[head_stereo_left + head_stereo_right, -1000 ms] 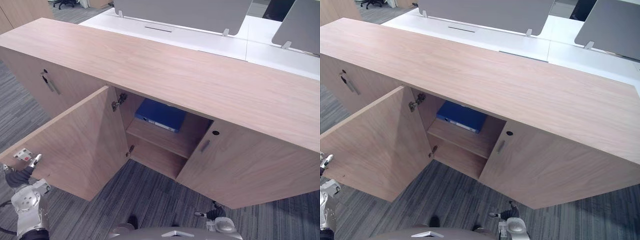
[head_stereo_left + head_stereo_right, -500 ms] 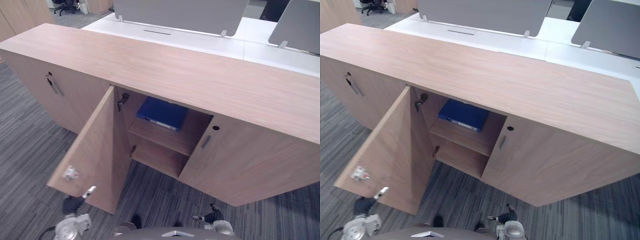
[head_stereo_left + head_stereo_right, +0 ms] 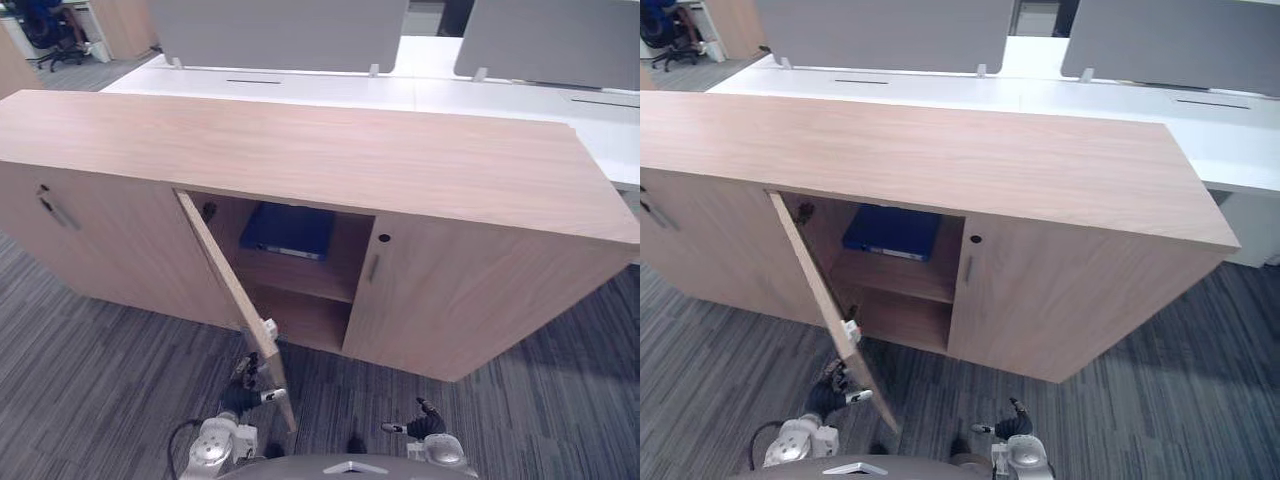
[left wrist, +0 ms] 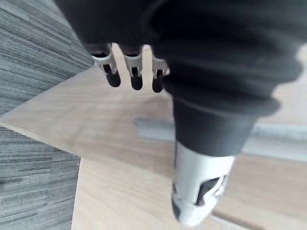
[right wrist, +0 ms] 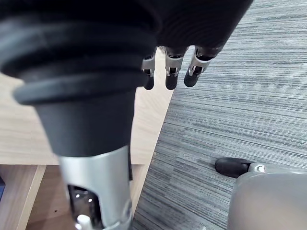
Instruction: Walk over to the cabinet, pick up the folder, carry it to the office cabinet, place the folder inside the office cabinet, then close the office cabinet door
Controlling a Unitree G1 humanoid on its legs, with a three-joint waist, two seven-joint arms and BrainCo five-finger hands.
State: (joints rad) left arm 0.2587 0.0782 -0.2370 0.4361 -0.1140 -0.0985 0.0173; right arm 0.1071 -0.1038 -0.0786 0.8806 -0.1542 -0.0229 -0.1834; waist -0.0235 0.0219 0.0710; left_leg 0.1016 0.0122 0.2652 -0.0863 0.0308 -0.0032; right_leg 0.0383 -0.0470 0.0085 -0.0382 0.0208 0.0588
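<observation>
The blue folder [image 3: 288, 230] lies flat on the upper shelf inside the wooden office cabinet [image 3: 330, 150]. The cabinet's left door [image 3: 232, 290] stands roughly half open, seen almost edge-on, with its metal handle [image 3: 268, 328] on the outer face. My left hand [image 3: 245, 385] is low by the door's free edge, on its outer side. Its fingers [image 4: 135, 76] are straight and point at the wood; whether they touch it I cannot tell. My right hand [image 3: 425, 425] hangs low in front of the closed right door, its fingers [image 5: 170, 74] relaxed over the carpet, holding nothing.
The right door [image 3: 460, 290] and a further door at the left [image 3: 80, 240] are closed. White desks [image 3: 400, 90] with grey dividers stand behind the cabinet. An office chair [image 3: 45, 25] is at the far left. Grey striped carpet [image 3: 100, 380] lies in front.
The door has swung from wide open to about half open, and my left hand has followed it rightward. The camera has also shifted, so the cabinet looks farther off and more level.
</observation>
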